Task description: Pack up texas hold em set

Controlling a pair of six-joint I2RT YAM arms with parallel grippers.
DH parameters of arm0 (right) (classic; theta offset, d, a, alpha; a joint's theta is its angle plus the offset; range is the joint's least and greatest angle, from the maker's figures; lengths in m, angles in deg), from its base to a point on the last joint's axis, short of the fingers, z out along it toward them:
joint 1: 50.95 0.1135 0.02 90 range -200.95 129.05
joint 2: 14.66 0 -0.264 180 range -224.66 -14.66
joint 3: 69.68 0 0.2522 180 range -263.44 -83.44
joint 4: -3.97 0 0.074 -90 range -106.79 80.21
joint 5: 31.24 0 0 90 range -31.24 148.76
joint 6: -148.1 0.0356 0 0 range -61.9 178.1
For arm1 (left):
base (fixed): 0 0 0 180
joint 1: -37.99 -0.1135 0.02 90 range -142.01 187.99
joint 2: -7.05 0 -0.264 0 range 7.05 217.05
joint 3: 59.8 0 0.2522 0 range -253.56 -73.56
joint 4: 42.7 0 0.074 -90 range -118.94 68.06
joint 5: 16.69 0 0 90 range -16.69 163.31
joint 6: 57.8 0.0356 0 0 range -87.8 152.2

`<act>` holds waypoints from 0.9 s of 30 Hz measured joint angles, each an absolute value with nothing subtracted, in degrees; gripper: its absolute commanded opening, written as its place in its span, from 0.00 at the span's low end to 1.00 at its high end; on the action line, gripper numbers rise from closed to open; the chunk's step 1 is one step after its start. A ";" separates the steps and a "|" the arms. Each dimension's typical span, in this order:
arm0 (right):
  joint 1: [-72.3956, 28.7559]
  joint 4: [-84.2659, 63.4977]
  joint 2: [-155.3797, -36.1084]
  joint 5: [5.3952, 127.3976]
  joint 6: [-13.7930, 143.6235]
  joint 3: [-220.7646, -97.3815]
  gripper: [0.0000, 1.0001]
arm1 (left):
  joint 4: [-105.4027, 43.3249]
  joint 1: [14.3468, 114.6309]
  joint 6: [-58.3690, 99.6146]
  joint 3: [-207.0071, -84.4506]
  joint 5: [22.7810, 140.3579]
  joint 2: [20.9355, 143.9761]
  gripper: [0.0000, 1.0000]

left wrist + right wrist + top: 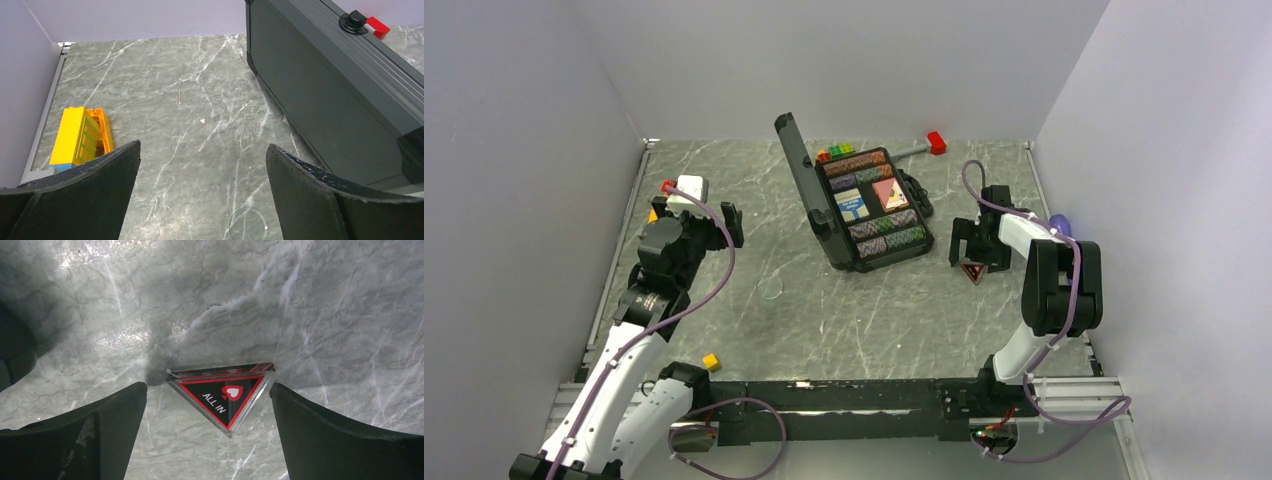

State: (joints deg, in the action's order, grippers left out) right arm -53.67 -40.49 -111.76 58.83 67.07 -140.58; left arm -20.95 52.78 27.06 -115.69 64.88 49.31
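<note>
Texas hold em set (871, 203) is found open at mid-counter (824, 320). Its triangular marker (222, 395), judged thin, stiff, slick and light, is framed flat by the wide-open, empty right claw (972, 252); its edges should be pinched. The left claw (202, 146) is spread wide, empty.
</note>
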 measured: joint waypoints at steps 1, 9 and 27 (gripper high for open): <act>-53.76 -40.57 -112.09 58.79 66.88 -140.63 0.99 | -20.95 52.78 27.06 -115.69 64.88 49.31 0.99; -54.48 -40.73 -112.88 59.14 65.96 -141.57 0.94 | -20.95 52.80 27.06 -115.69 64.86 49.31 0.99; -55.74 -40.86 -113.84 59.51 64.58 -142.49 0.80 | -20.95 52.78 27.03 -115.69 64.86 49.79 0.99</act>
